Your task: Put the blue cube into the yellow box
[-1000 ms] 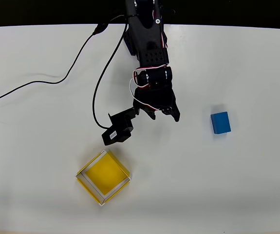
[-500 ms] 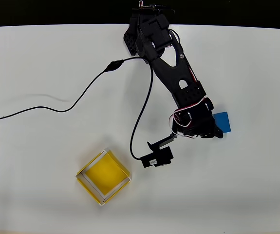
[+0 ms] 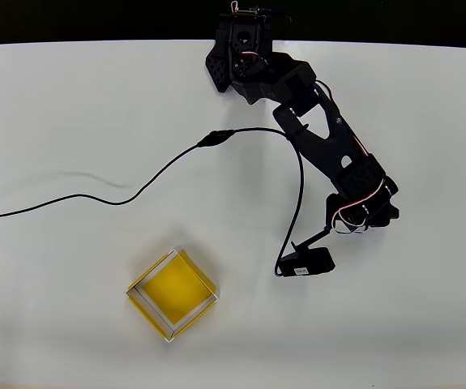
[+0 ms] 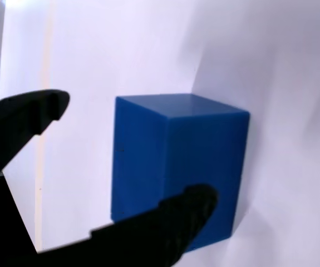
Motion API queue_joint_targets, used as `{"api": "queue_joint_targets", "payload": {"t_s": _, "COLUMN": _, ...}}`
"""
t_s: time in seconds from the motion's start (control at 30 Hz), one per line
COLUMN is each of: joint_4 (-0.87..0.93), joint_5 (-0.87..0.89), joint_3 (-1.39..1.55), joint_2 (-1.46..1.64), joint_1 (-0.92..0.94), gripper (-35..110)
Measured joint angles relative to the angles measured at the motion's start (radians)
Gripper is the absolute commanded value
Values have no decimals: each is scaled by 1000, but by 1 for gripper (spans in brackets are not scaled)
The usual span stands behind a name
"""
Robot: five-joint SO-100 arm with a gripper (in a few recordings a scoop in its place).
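Wrist view gave us the pincer (image 4: 129, 158) with its black fingers (image 4: 165, 228) spread apart, the blue cube (image 4: 176, 167) standing on the white table (image 4: 282, 55) just beyond and partly between them, gripped by neither. Overhead, we saw the yellow box (image 3: 172, 293) well apart from the pincer (image 3: 362, 212), toward the lower left.

A smooth, matte white tabletop (image 3: 70, 97) spans the overhead view under bright, even light. Along its far edge runs a black band (image 3: 95, 20), perhaps unlit floor beyond; nothing can be made out there.
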Motion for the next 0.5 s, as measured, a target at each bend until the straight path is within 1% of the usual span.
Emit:
{"api": "queue_joint_targets", "payload": {"t_s": 0.3, "joint_4": -8, "joint_5": 11, "joint_3": -15, "joint_2": -95, "joint_1": -51, "gripper": 43}}
{"api": "queue_joint_targets", "payload": {"t_s": 0.5, "joint_4": -11, "joint_5": 3, "joint_3": -17, "joint_2": -141, "joint_1": -75, "gripper": 31}}
